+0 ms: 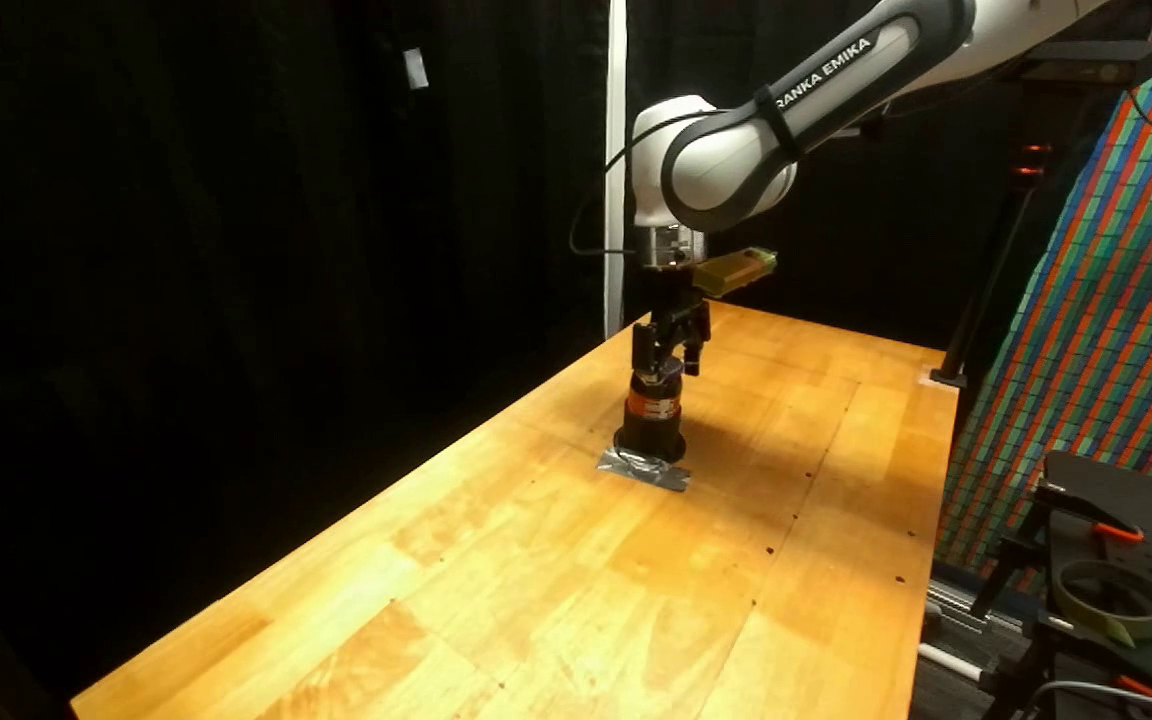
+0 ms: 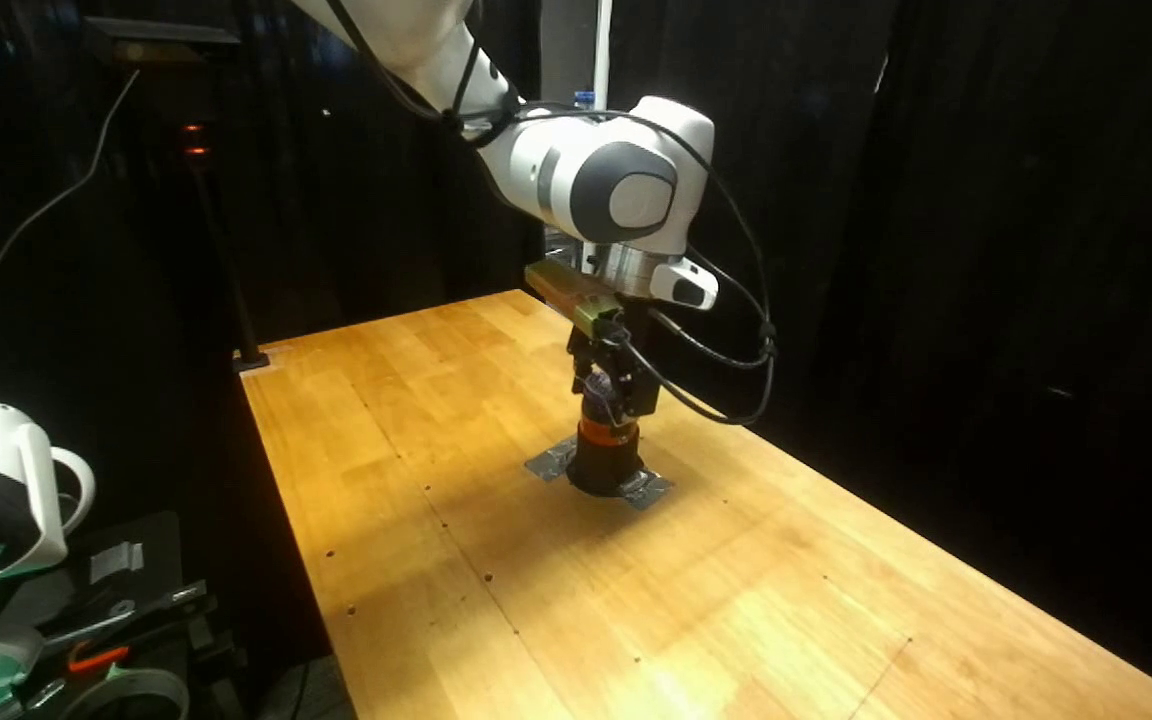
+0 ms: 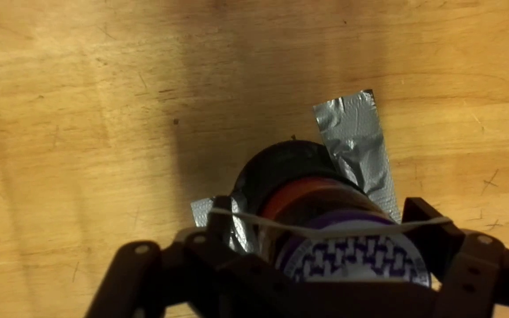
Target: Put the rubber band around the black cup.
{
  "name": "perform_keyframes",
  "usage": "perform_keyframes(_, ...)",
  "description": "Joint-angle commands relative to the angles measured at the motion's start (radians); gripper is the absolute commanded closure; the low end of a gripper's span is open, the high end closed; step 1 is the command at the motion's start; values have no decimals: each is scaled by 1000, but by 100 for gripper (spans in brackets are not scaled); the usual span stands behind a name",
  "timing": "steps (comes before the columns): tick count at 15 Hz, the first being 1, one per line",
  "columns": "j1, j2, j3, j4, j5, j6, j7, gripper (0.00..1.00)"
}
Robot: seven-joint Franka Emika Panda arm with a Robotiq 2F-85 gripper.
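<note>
The black cup (image 1: 656, 436) stands upright on the wooden table, with a reddish-orange middle band; it also shows in an exterior view (image 2: 604, 465). In the wrist view the cup (image 3: 281, 165) has a round white and purple top. My gripper (image 1: 669, 366) is directly over the cup, pointing down; it also shows in an exterior view (image 2: 614, 395). In the wrist view my gripper (image 3: 325, 221) is open, its fingers on either side of the cup's top. The pale rubber band (image 3: 309, 231) is stretched between the fingertips and crosses before the top. Whether it encircles the cup is hidden.
Silver tape strips (image 3: 356, 137) lie against the cup's base on the table (image 1: 556, 600). A dark post (image 1: 948, 378) stands at the table's far corner. A side bench with a tape roll (image 1: 1111, 597) is beyond the table edge. Dark curtains hang behind.
</note>
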Motion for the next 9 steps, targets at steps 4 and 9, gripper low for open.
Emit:
perform_keyframes(4,14,-191,-14,-331,-4,256,34,0)
perform_keyframes(9,45,-252,-27,-490,-28,579,83,42)
